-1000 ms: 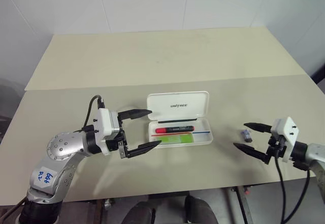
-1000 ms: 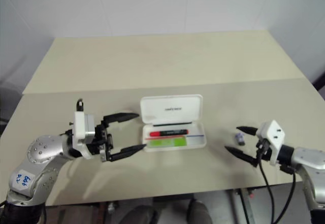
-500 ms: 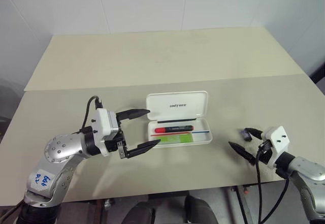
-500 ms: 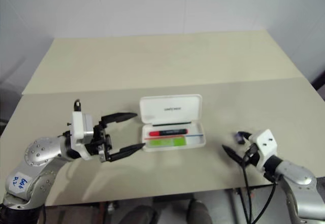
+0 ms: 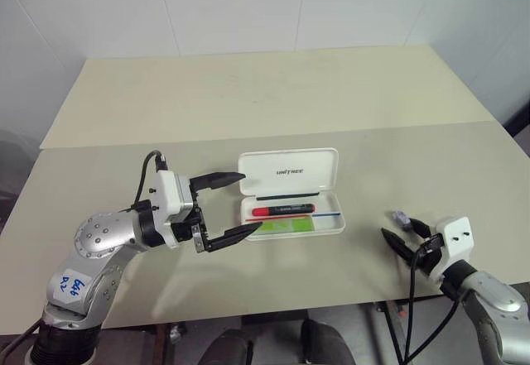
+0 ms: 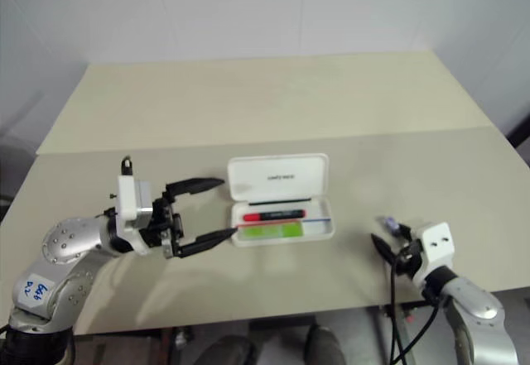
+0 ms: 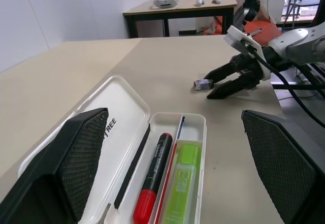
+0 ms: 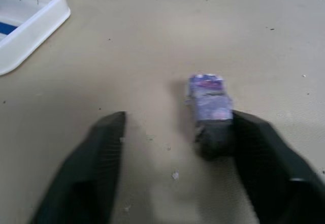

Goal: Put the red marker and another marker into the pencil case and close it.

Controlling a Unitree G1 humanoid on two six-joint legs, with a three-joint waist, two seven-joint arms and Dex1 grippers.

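Observation:
The white pencil case (image 5: 267,165) lies open at the table's middle, its lid tilted back. In its tray the red marker (image 5: 283,210) and the lime-green marker (image 5: 286,227) lie side by side; the left wrist view shows the red marker (image 7: 152,179) and the green marker (image 7: 183,177) there too. My left gripper (image 5: 251,202) hovers open at the case's left end, one finger by the lid and one by the tray's front corner, touching nothing. My right gripper (image 5: 397,229) sits low on the table to the right, fingers apart.
A small dark bluish object (image 8: 210,106) lies on the table between the right gripper's fingers, against one finger (image 8: 256,148). The same object (image 5: 401,216) sits right of the case. The table's front edge runs just below both arms.
My right gripper has sunk to the table, turned, and narrowed its fingers around the small bluish object. The left gripper and the case have stayed put.

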